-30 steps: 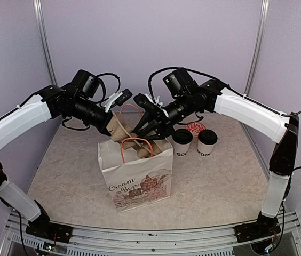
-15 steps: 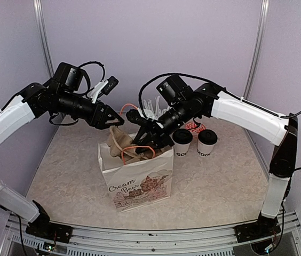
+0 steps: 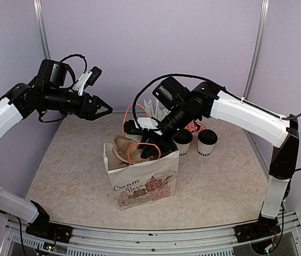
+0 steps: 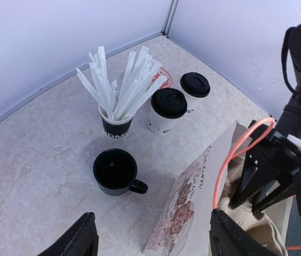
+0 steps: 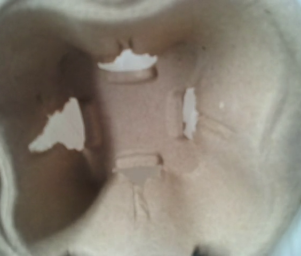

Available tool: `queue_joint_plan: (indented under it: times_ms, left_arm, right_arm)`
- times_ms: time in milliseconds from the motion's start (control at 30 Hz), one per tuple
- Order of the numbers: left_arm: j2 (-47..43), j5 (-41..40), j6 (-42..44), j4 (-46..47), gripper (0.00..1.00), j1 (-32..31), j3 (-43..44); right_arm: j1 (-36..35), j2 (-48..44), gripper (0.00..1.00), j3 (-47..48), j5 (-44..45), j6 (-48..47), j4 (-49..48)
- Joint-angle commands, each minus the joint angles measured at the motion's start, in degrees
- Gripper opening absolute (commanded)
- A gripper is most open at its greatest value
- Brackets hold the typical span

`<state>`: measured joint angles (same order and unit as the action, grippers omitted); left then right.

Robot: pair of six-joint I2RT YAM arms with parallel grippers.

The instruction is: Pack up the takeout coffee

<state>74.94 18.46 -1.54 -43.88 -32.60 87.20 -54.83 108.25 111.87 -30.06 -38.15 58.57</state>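
Two small white takeout coffee cups with black lids stand side by side, the left cup point(image 3: 182, 143) point(image 4: 167, 109) and the right cup point(image 3: 207, 143) point(image 4: 195, 88). In front of them stands a white paper bag point(image 3: 142, 181) point(image 4: 193, 202) with orange handles. A brown pulp cup carrier point(image 3: 121, 149) point(image 5: 150, 133) point(image 4: 241, 218) sits tilted in its mouth. My right gripper point(image 3: 148, 149) reaches into the bag and is shut on the carrier; its fingers are hidden in the right wrist view. My left gripper point(image 3: 108, 110) point(image 4: 153, 213) hangs open in the air, up and left of the bag, holding nothing.
A black cup of white straws point(image 3: 153, 109) point(image 4: 116, 125) stands behind the bag. A squat black mug point(image 4: 114, 172) with a handle sits near it. A red-patterned round item point(image 3: 196, 128) lies behind the coffee cups. Purple walls close in the back and sides.
My left gripper opened, let go of the carrier and drew back up and to the left. The right gripper pushed the carrier lower into the bag, and the bag shifted slightly right.
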Motion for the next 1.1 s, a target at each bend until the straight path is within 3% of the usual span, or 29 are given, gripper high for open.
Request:
queue_joint_plan:
  times_ms: [0, 400, 600, 700, 1067]
  left_arm:
    - [-1.41, -1.91, -1.07, 1.51, 0.71, 0.99, -0.66]
    - [-0.19, -1.79, -1.53, 1.45, 0.71, 1.49, -1.08]
    - [-0.01, -0.93, -1.9, 3.29, 0.71, 1.49, -3.49]
    - [-0.68, -0.54, -1.89, 4.83, 0.71, 1.49, -5.38]
    - [-2.97, -0.02, -0.9, 6.34, 0.71, 3.6, -9.94]
  right_arm:
    - [-2.19, 1.71, 0.2, 1.12, 6.79, -0.75, 4.58]
    - [-4.23, -1.94, 0.2, -3.84, 17.37, -6.02, 4.28]
    - [-4.28, 2.0, 0.18, 2.17, 19.31, -10.3, 14.51]
    - [-4.31, 5.83, 0.17, 8.58, 17.86, -9.3, 20.29]
    - [-5.82, 3.18, 0.16, 4.06, 25.08, -5.93, 20.5]
